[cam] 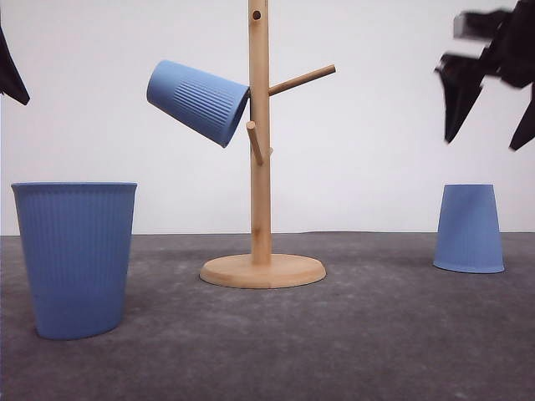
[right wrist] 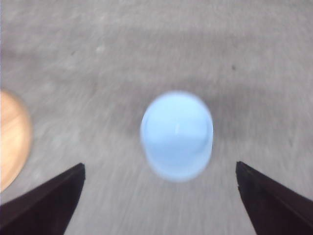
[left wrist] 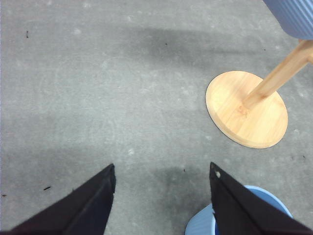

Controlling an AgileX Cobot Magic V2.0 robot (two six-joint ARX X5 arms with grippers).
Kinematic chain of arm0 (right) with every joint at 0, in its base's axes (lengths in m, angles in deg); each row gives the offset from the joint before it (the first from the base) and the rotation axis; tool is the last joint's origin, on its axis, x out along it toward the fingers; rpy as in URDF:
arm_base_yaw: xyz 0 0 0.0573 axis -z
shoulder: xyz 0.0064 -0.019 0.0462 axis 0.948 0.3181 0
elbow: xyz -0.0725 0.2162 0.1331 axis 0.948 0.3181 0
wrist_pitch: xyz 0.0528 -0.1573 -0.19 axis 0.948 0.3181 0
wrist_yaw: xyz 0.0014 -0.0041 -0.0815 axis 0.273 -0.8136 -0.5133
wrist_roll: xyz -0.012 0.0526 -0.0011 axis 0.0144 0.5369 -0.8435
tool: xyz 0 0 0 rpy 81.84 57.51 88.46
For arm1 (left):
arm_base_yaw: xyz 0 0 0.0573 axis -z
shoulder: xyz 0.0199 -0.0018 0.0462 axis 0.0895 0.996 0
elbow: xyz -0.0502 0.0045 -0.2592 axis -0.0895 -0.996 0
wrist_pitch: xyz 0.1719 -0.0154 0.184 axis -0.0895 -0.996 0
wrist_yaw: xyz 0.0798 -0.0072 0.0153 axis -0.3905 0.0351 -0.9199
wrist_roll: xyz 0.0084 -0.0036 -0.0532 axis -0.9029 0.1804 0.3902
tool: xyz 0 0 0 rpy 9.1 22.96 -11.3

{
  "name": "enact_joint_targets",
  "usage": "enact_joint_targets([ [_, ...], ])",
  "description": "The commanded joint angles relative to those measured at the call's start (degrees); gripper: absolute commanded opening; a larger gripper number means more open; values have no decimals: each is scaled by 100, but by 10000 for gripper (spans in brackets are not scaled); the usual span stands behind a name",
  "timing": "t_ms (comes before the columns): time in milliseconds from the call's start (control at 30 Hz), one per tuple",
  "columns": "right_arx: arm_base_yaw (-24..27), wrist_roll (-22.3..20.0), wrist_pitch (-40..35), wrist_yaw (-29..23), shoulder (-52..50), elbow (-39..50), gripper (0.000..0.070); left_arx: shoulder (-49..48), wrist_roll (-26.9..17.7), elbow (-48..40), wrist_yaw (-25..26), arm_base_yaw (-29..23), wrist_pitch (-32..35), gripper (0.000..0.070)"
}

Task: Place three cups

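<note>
One light-blue ribbed cup (cam: 198, 100) hangs tilted, mouth over a peg of the wooden stand (cam: 260, 167). A second cup (cam: 75, 255) stands upright at the near left, and its rim (left wrist: 198, 226) shows under my left gripper (left wrist: 161, 174), which hovers open and empty above the table. The third cup (cam: 469, 227) stands upside down at the right. My right gripper (cam: 485, 140) hangs open high above it. In the blurred right wrist view, the flat base of this cup (right wrist: 177, 134) lies between the wide-spread fingers (right wrist: 58, 196).
The stand's round wooden base (left wrist: 247, 108) rests mid-table, and its edge (right wrist: 12, 137) shows in the right wrist view. Two bare pegs (cam: 303, 79) stick out on the stand's right and front. Grey matte tabletop (cam: 376, 334) and a white wall lie behind.
</note>
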Motion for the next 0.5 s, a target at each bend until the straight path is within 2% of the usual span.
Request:
enact_joint_targets([
  [0, 11, -80, -169, 6, 288, -112, 634, 26, 85, 66, -7, 7, 37, 353],
  [267, 29, -75, -520, -4, 1036, -112, 624, 24, 148, 66, -21, 7, 54, 353],
  [467, 44, -75, -608, -3, 1182, -112, 492, 26, 150, 66, -28, 7, 54, 353],
])
